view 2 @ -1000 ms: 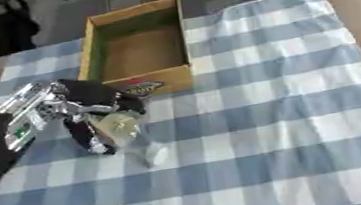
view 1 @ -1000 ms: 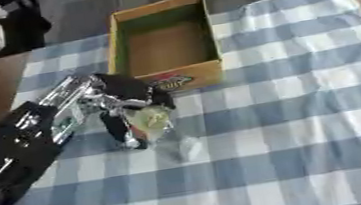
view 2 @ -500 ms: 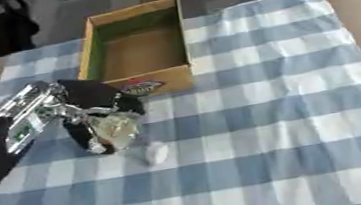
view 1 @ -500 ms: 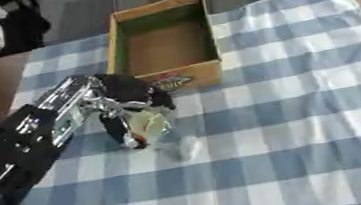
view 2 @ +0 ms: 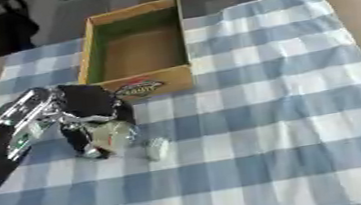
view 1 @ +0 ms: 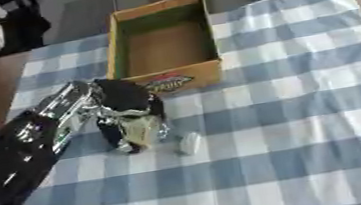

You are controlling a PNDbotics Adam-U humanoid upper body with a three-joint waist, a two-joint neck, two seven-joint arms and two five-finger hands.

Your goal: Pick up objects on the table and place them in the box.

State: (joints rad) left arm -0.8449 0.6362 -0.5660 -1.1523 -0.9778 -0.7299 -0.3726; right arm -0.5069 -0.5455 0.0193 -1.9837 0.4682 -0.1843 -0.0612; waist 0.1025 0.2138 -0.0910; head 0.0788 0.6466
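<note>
So the left robot hand (view 1: 129,116) is down on the worktop (view 1: 308,106), fingers curled round a pale, see-through-ish object (view 1: 142,130), prob a small plastic bottle or jar, tbh too blurry to be sure. Looks like it's pinched between thumb and fingers, sitting right under the palm, still at or very near the checked cloth. There's also a small pale bit (view 1: 190,143) lying just beside the robot hand on its right, slightly nearer the robot, apart from the fingers as far as I can tell; can't say if it's a cap or a separate thing. The bit that matters imo: the box (view 1: 167,78) is straight ahead of the robot hand, away from the robot and a touch to its right, near wall just beyond the knuckles. Box is about as wide as it is deep, so the opening is a squarish space to drop into. Next move is basically lift, clear that near wall, go fwd. Right robot hand isn't in either view, so left is the one to do it.
</note>
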